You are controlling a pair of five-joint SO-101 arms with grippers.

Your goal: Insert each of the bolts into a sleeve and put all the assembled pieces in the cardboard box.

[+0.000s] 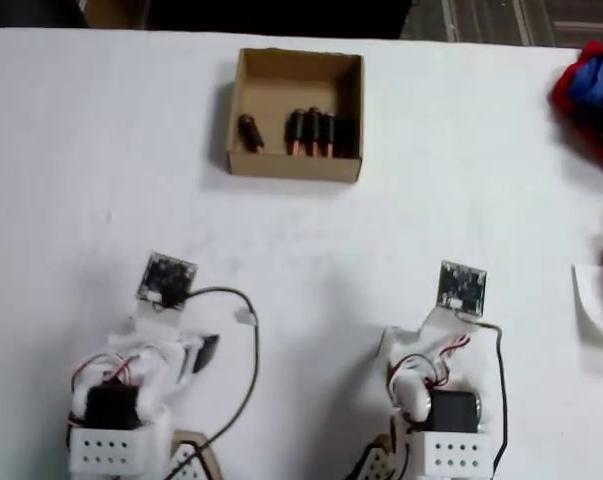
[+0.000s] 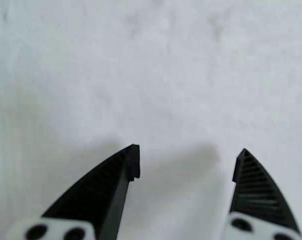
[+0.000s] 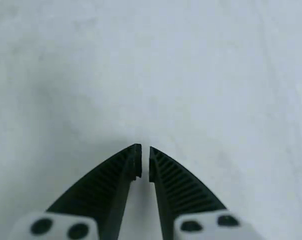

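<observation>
Dark copper-tipped assembled pieces [image 1: 311, 133] lie in brown cardboard box [image 1: 293, 165]; likely done, so park left gripper [image 2: 187, 160], fingers spread, and right gripper [image 3: 145, 160], fingers nearly pressed together, well clear.

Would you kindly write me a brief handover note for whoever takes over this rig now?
Left gripper: open, holding nothing, above the white table.
Right gripper: shut, holding nothing.
Brown cardboard box sits at the table's far side; dark cylindrical pieces with copper-coloured ends lie inside, one apart from the rest.
Done: every piece I can see is boxed.
Left: probably nothing; confirm each bolt is sleeved, too small to tell.
</observation>
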